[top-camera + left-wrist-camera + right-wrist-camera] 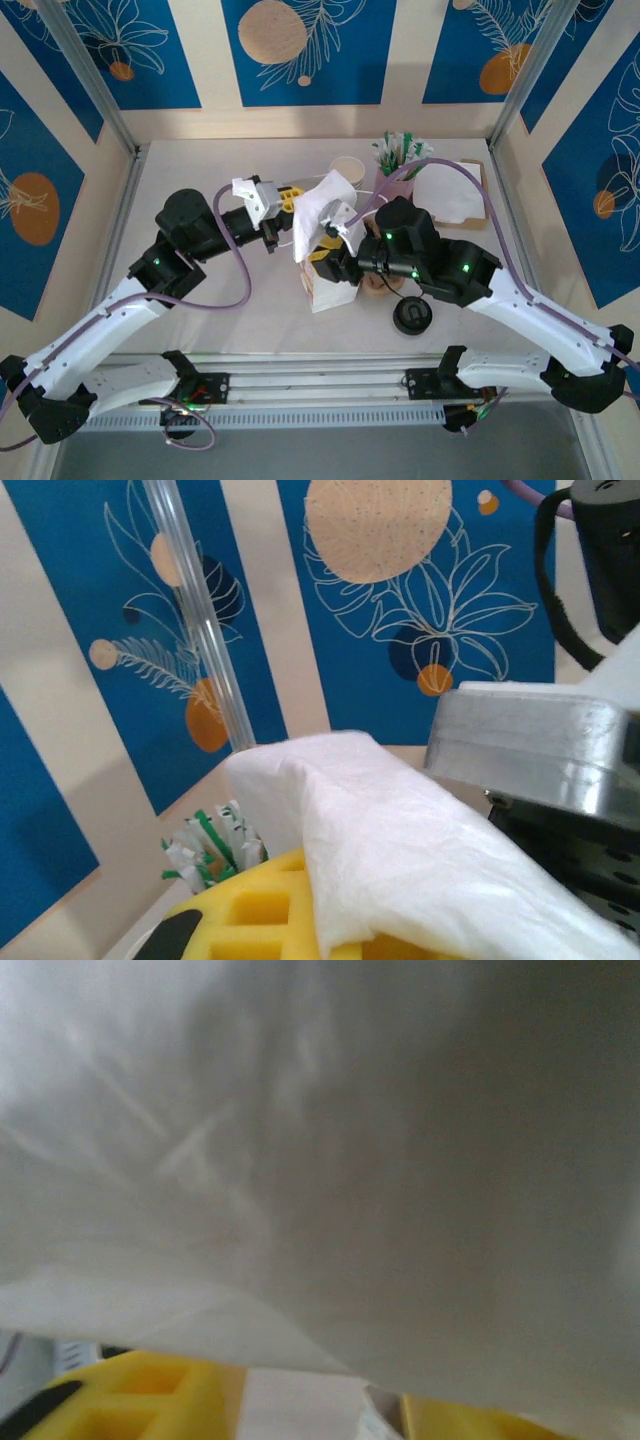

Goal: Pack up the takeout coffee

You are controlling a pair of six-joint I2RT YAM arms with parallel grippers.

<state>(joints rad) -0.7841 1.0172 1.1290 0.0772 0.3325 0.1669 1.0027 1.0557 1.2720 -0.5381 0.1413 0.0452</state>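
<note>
A pale gift bag [330, 288] stands upright mid-table with a white napkin held in the air above it. My left gripper [286, 204] reaches in from the left and is shut on the napkin's edge. In the left wrist view the napkin drapes over a yellow finger [250, 910]. My right gripper [336, 252] sits at the bag's rim under the napkin, its yellow fingers [150, 1400] apart. A round black lid [412, 317] lies right of the bag. From above I cannot tell whether a cup is under it, so the takeout coffee is not surely seen.
At the back stand a lidless cream cup [347, 168] and a pink holder of green-and-white stirrers [400, 155]. White napkins rest on a brown tray [478, 178] at the back right. A brownish round thing [380, 285] sits under my right wrist. Metal frame posts flank the table.
</note>
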